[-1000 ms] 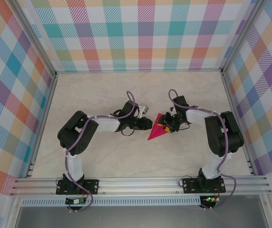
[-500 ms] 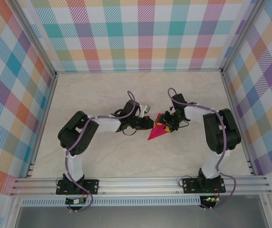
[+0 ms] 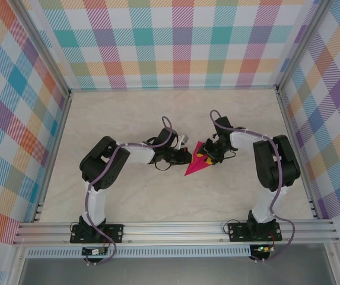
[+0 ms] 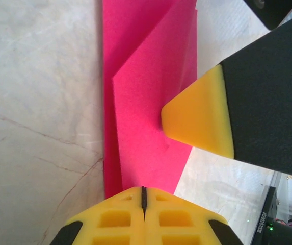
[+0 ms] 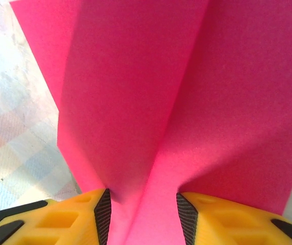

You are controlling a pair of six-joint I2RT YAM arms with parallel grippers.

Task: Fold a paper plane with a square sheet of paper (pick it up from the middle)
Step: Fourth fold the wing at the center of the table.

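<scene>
Three plaid walls (image 3: 181, 41) in pastel checks close in the pale marbled table (image 3: 158, 202), which takes up the middle of the overhead frame. An aluminium rail (image 3: 175, 228) runs across the bottom, where both arm bases are bolted. You see the left arm (image 3: 107, 166) rise from lower left and reach right toward the centre. The right arm (image 3: 273, 163) rises from lower right and bends back left, so the two wrists nearly meet.

Between them, at the centre of the overhead frame, lies the paper plane (image 3: 194, 166), a magenta-pink wedge flat on the table with its point aimed lower left.

Look at the left gripper (image 3: 186, 157) at the wedge's upper left edge. In the left wrist view its yellow fingertips (image 4: 143, 196) are pressed together with only a thin seam showing, and the pink layers run straight down to them. You cannot tell whether a layer is nipped in that seam.

Your right gripper (image 3: 208, 155) sits over the wedge's wide upper right end. In its own view the fingers stand apart at the bottom corners, with a raised fold of the paper passing between them. In the left wrist view, one yellow-tipped right finger (image 4: 196, 122) touches the top layer at centre right.
</scene>
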